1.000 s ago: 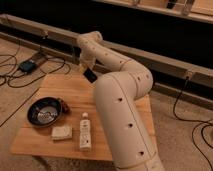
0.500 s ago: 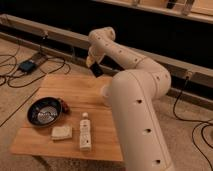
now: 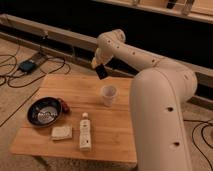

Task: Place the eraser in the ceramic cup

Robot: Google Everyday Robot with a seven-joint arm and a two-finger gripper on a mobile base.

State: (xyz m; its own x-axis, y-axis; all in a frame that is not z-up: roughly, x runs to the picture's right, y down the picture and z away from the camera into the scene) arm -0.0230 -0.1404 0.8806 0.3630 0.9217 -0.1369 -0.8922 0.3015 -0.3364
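My gripper (image 3: 100, 66) hangs at the end of the white arm above the far side of the wooden table (image 3: 120, 145). It is shut on the eraser (image 3: 102, 73), a small flat black block that sticks out below it. The ceramic cup (image 3: 108, 95), small, white and upright, stands on the table just below and slightly right of the eraser. The eraser is in the air, above the cup's rim and apart from it.
A wide dark bowl (image 3: 44, 111) sits at the table's left with a small red thing (image 3: 64, 106) at its right rim. A pale beige sponge block (image 3: 61, 132) and a white bottle (image 3: 85, 133) lie near the front edge. Cables and a dark box (image 3: 27, 65) lie on the floor at left.
The arm has swung to the right and back, carrying the gripper and eraser rightward. The cup, hidden behind the arm before, now shows below the gripper.
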